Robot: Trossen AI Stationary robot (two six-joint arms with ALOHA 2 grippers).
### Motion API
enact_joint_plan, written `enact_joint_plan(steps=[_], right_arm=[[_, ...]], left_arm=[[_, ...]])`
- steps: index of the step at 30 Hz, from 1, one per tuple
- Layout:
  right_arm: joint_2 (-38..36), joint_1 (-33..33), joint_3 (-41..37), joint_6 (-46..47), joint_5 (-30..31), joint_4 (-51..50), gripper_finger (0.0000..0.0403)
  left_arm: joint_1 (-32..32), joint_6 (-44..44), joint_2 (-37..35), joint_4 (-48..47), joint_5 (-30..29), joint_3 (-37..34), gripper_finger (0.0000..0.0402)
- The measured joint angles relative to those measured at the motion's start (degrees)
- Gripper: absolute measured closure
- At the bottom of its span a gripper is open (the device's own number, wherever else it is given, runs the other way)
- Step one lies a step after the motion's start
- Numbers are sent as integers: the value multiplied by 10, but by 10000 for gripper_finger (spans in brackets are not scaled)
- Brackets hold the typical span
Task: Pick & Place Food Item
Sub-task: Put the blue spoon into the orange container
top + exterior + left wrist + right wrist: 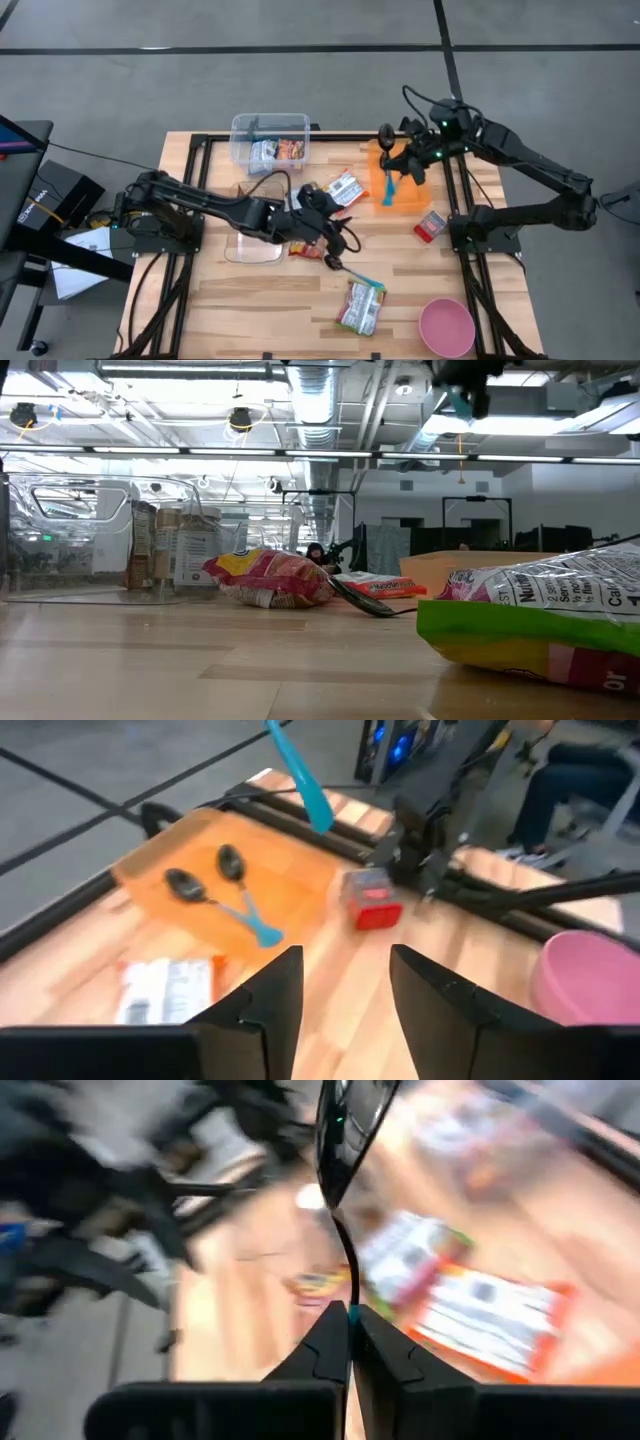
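Wooden tabletop (pixel 250 300) with a black frame stands on a grey floor; an open office hall with ceiling ducts lies behind it in the low view.

Right tool (pixel 404 170) hangs above the orange tray (pixel 420 196) at the back right of the tabletop. Its fingers are closed on a spoon (pixel 391 186) with a teal handle; in the right wrist view the fingers (pixel 325 1342) pinch the thin handle and the black bowl (pixel 345 1125) points away from the wrist. From above, the long axis of the spoon runs roughly front to back over the tray.

Left tool (pixel 322 218) is at the middle of the tabletop, well above a red and yellow snack bag (pixel 270 578). Its fingers (pixel 265 1005) stand apart with nothing between them.

Containers:
- Orange tray: two more black spoons (pixel 200 885) with teal handles lie in it, bowls side by side, handles converging.
- Clear plastic bin (pixel 268 138), back left: holds several upright food packets.
- Pink bowl (pixel 446 326), front right corner; the contents cannot be told.
- Clear container stands left of centre.

Loose food items:
- One green and silver packet (pixel 362 305) at the front, long axis front to back.
- One white and orange packet (pixel 346 187) just left of the tray, tilted.
- One small red pack (pixel 430 225) just in front of the tray.

One black utensil (pixel 340 267) lies loose on the wood just in front of the left tool.
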Motion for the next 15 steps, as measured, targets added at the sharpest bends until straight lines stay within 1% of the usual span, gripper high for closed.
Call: enact_joint_plan(steps=[8, 12, 15], right_arm=[[19, -46, 0, 11, 97, -79, 403], [42, -68, 0, 30, 130, -104, 403], [64, -80, 0, 47, 144, -114, 403]], left_arm=[[21, 2, -70, -168, -12, 0, 255], [37, 6, -104, -247, -22, 0, 260], [50, 46, -127, -288, -24, 0, 265]])
